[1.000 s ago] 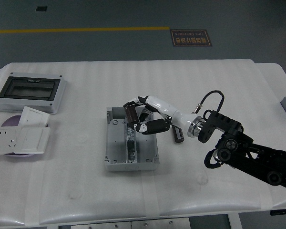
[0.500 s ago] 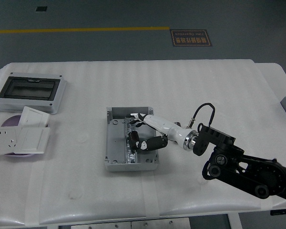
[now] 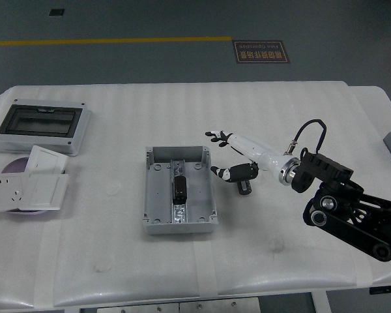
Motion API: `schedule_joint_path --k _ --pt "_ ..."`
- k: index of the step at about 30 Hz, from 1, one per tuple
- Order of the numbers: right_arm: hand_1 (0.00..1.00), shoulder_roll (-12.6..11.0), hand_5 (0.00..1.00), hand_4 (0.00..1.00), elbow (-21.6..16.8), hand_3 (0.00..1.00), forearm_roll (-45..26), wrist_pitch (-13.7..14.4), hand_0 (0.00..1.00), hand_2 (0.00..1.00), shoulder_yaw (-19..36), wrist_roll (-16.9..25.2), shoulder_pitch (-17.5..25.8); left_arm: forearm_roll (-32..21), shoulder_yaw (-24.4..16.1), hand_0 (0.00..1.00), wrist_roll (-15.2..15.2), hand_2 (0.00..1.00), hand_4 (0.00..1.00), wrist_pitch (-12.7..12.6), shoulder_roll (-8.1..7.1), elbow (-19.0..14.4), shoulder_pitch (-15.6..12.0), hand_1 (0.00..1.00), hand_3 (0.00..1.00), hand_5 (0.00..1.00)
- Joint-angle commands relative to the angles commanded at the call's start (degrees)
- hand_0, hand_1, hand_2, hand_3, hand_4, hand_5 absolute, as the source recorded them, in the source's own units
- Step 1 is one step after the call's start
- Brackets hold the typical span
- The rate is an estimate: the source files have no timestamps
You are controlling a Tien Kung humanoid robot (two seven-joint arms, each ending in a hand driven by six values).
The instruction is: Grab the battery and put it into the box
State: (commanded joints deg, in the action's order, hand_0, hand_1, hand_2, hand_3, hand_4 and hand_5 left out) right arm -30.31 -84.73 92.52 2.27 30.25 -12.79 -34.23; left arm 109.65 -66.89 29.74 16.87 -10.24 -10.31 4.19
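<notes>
Battery point(image 3: 179, 188) in the middle of the frame lies inside the grey box point(image 3: 180, 223), on the central strip of its floor, with its long axis running from the top of the picture toward the bottom, the same way as the long side of the box. You see it free, with nothing touching it.

To the right of the box, at centre right of the frame, the right robot hand point(image 3: 231, 156) hovers over the white surface point(image 3: 117, 261) with its fingers spread apart and holding nothing. The battery in the box therefore lies to the left and a little lower in the picture from this hand. Just under the thumb you can notice a second small dark cylinder point(image 3: 246, 187) on the surface, near the right wall of the box; it looks like another battery, and it is much nearer to the hand than the first one. The left arm does not show.

Compared with half a second ago, the hand was reaching inside the box with the battery between its fingers; now it has let go and withdrawn to the right, outside the box.
</notes>
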Motion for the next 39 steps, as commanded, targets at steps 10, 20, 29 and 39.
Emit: schedule_joint_path --k 10,20,29,39 --pt "0.823 -3.0 0.246 0.654 1.9 0.998 6.71 -8.81 0.907 0.905 -6.26 -6.54 -3.39 0.0 0.67 0.651 -1.59 0.497 0.396 -0.92 -0.08 0.0 0.3 0.592 0.562 0.003" --pt "0.843 -3.37 0.246 0.685 1.19 0.998 5.32 -11.53 0.923 0.985 -8.28 -8.6 -4.64 0.22 0.64 0.649 -1.59 0.492 0.398 -0.68 -0.22 0.0 0.42 0.587 0.554 0.002" --pt "0.844 -5.09 0.248 0.683 -1.29 0.998 -2.43 -11.79 0.927 0.991 -7.61 -7.16 -5.18 0.59 0.53 0.65 -1.56 0.49 0.401 -0.53 -0.24 0.0 0.39 0.585 0.553 0.002" --pt "0.843 -4.56 0.266 0.688 0.03 0.998 -7.09 -11.29 0.924 0.989 -8.22 -5.66 -5.45 0.5 0.73 0.649 -1.57 0.492 0.407 -0.41 -0.21 0.0 0.37 0.584 0.554 0.002"
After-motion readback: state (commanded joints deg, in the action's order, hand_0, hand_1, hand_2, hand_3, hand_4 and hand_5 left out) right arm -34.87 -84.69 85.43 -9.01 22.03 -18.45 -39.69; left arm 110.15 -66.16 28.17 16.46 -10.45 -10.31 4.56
